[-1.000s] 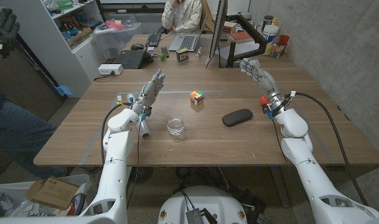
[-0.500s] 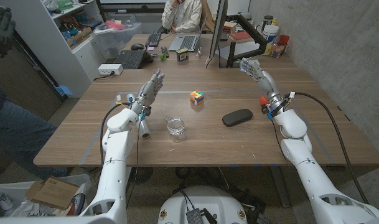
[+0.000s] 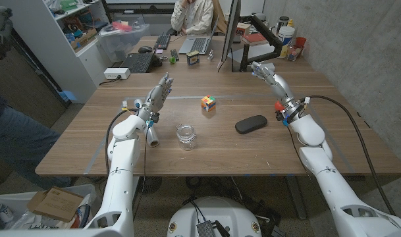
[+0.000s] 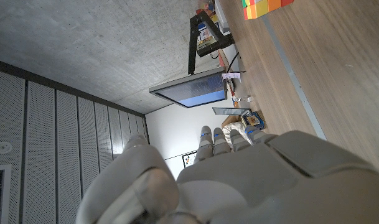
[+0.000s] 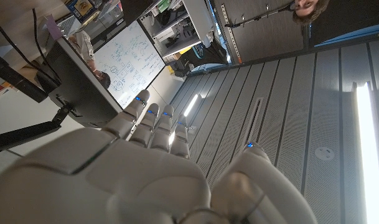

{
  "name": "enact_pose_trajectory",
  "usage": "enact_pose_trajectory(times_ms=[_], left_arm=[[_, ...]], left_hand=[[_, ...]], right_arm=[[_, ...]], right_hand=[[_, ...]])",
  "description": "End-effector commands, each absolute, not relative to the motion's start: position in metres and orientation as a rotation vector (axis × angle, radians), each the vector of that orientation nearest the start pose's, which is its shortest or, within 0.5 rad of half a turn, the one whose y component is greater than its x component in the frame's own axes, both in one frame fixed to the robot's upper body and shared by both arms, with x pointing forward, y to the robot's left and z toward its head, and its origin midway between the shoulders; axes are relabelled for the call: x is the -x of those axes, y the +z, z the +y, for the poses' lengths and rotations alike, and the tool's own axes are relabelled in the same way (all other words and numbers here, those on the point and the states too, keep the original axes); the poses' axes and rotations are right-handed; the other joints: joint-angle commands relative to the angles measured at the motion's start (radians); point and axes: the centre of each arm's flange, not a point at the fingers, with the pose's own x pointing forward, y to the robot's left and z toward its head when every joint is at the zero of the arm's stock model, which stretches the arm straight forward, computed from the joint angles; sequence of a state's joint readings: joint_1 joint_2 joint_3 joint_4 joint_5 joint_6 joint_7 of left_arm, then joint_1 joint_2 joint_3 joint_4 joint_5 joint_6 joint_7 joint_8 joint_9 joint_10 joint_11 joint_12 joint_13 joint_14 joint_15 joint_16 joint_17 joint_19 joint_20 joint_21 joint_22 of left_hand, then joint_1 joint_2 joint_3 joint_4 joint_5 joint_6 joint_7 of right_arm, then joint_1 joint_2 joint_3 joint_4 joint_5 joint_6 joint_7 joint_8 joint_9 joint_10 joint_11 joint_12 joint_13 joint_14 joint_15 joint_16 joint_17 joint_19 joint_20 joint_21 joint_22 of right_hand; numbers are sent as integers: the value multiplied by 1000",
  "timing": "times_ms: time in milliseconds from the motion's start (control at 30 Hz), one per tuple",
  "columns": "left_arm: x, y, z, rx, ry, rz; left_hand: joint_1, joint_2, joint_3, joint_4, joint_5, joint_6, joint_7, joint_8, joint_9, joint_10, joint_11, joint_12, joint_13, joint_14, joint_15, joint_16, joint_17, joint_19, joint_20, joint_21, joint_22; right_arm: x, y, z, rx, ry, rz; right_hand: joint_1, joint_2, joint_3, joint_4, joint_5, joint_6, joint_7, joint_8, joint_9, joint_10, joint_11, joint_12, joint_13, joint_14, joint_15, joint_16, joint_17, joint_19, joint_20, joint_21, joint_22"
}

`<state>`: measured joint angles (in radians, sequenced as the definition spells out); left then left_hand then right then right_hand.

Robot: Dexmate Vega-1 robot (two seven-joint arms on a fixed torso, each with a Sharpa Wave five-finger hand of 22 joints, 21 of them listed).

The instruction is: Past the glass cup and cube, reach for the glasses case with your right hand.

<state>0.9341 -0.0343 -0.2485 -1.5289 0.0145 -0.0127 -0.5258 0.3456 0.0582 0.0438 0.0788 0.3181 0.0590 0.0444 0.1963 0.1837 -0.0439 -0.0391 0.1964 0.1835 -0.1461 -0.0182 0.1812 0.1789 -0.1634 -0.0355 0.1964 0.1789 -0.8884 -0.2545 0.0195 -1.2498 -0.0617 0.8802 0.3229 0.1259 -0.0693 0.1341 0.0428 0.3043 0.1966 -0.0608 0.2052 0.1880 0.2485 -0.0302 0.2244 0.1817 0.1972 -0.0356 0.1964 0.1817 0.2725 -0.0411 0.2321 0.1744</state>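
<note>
the dark oval glasses case (image 3: 251, 124) lies flat on the wooden table (image 3: 220, 155), touched by nothing. to the robot's right of the case and a little beyond it, the right hand (image 3: 268, 74) is up in the air above the table, fingers apart and stretched out, holding nothing; the right wrist view (image 5: 133, 168) looks along its palm toward a ceiling and a whiteboard. on the case's other side, toward the robot's left and slightly nearer the robot, stands the clear glass cup (image 3: 186, 136), upright. beyond the cup and to the left of the case sits the multicoloured puzzle cube (image 3: 209, 103), well apart from both. further left of the case, past the cup, the left hand (image 3: 159, 96) is raised with fingers extended and nothing in its grasp. beyond the case, at the far end of the table, a person (image 3: 193, 14) sits by a laptop (image 3: 197, 45).
</note>
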Motion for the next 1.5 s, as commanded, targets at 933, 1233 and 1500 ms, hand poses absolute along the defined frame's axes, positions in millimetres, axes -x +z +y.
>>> enact_pose_trajectory(times_ms=[933, 1233, 1500], left_arm=[[-626, -7, 276, -53, -293, -589], [-631, -6, 274, -57, -301, -588], [-632, -3, 276, -63, -300, -594]], left_hand=[[7, 12, -11, 1, -5, 9, 1, 2, 2, -2, -5, 4, 4, -11, -1, 6, 4, -43, 1, 6, 5], [8, 13, -12, 1, -5, 9, 0, 2, 2, -3, -4, 4, 4, -11, -2, 6, 4, -43, 1, 7, 5], [9, 14, -13, 1, -6, 9, 1, 2, 2, -2, -4, 4, 4, -11, -1, 6, 4, -43, 1, 7, 5]], right_arm=[[-558, 19, -268, 719, 206, -1278], [-556, 20, -264, 756, 196, -1305], [-558, 21, -261, 793, 194, -1309]], right_hand=[[16, -1, -7, -9, 28, 10, -40, -3, 2, 41, -33, 11, 4, 38, -51, 1, 1, 36, -48, -5, 5], [20, -2, -8, -12, 34, 2, -46, -6, 2, 37, -37, 8, 4, 40, -54, 0, 1, 39, -50, -7, 5], [23, -2, -9, -13, 38, 1, -47, -6, 2, 39, -38, 7, 4, 42, -59, -1, 1, 40, -51, -9, 5]])
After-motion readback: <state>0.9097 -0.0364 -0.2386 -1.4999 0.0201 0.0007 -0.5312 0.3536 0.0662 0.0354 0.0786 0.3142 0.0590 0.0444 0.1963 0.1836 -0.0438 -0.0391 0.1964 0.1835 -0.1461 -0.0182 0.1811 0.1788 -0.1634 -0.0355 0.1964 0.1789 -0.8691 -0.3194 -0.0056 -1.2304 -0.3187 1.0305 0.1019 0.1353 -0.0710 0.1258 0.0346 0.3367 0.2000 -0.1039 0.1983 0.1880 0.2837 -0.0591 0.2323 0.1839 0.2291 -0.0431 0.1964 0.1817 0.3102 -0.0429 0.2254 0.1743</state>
